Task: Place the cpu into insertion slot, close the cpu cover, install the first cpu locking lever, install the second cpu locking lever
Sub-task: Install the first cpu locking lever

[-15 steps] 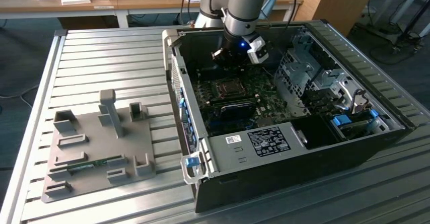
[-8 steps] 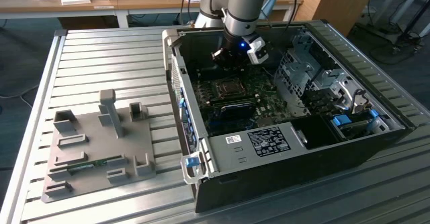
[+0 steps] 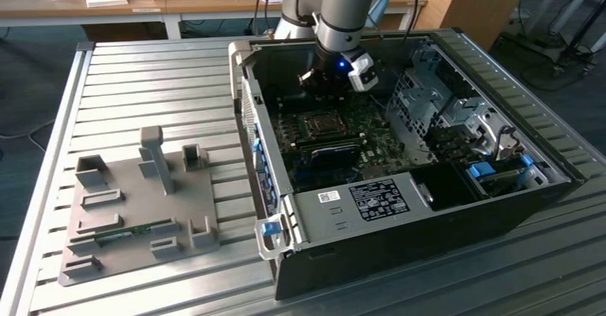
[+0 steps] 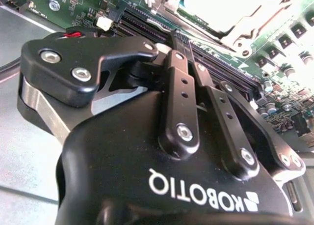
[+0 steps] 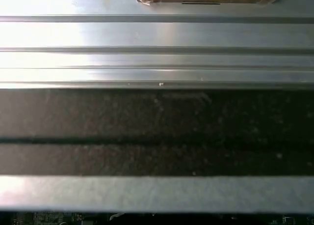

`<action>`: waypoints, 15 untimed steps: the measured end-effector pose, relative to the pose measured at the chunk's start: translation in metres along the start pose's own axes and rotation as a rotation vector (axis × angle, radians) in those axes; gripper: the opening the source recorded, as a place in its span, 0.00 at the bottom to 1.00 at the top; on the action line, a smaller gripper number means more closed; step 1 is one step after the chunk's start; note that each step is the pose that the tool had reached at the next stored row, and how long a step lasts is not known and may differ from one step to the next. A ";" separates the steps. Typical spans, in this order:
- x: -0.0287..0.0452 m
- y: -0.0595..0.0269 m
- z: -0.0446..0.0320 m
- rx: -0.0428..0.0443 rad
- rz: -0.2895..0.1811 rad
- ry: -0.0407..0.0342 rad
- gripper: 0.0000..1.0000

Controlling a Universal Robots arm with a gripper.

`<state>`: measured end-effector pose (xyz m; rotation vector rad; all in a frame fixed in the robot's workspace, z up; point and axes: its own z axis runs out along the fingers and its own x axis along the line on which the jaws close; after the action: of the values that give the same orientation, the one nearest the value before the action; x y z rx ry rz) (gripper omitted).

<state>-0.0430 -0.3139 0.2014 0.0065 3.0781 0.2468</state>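
Tool [image 3: 322, 87] above motherboard [image 3: 331, 142] (grip unclear).

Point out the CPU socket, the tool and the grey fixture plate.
CPU socket [image 3: 323, 125]: exterior view, on its metal frame in the motherboard.
Tool [image 3: 327, 87]: exterior view, on its black body above the socket.
Grey fixture plate [image 3: 133, 209]: exterior view, on its flat base beside the computer case.

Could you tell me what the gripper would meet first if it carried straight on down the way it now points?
Probably the motherboard near the cpu socket; the gripper hangs above it inside the case, though depth is unclear.
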 end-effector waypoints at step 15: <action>0.0001 -0.0035 0.0027 0.0079 -0.001 -0.0024 0.11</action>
<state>-0.0430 -0.3170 0.1981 0.0054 3.0766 0.2345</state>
